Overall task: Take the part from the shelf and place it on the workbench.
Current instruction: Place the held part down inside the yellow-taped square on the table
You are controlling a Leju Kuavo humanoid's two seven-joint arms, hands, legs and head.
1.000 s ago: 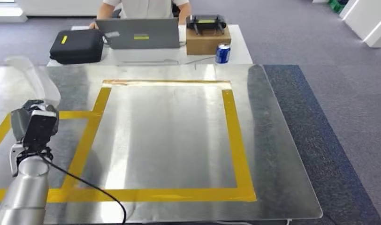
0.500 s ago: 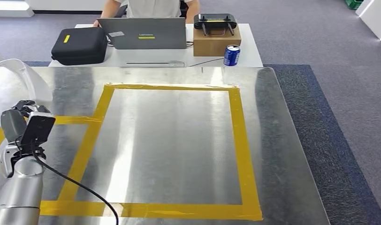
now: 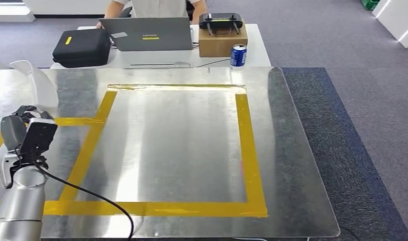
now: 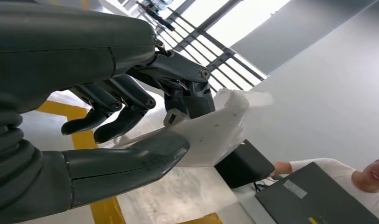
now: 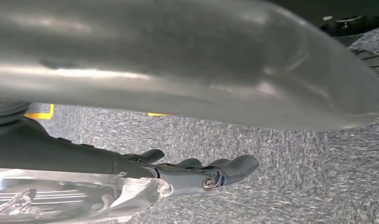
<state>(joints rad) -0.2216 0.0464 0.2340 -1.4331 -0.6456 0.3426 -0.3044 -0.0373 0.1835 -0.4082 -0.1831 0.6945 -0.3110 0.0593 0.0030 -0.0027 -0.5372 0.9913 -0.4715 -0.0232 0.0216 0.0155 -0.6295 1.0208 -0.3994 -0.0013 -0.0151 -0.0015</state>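
The left hand point(image 3: 22, 128) hangs over the near left part of the metal table point(image 3: 292, 150), pinching a white plastic part point(image 4: 215, 128) between its thumb and the dark fingers point(image 4: 187, 93). In the head view the part point(image 3: 33, 83) sticks up and away from the hand, toward the far left corner of the table, above the yellow tape point(image 3: 249, 150) that marks out squares on the surface. The right hand point(image 5: 211, 170) hangs low over grey carpet with its fingers stretched out and nothing in them.

The main risk, as I judge it, is the hold itself. The part looks thin, curved and smooth, and it is caught at one end, so most of it reaches out beyond the fingers. A quick swing or a jolt could make it pivot or slide out and drop onto the metal. Whether it touches the table now I cannot tell.

The second risk is the placing. The table is shiny and probably slick, so a curved piece let go while tilted could rock, skid or roll across a tape line. Lowering too hard could jam the far end against the surface and pry it from the fingers.

Beyond the table a person point(image 3: 157, 7) sits at a desk with a laptop point(image 3: 146, 35), well apart from the arm.
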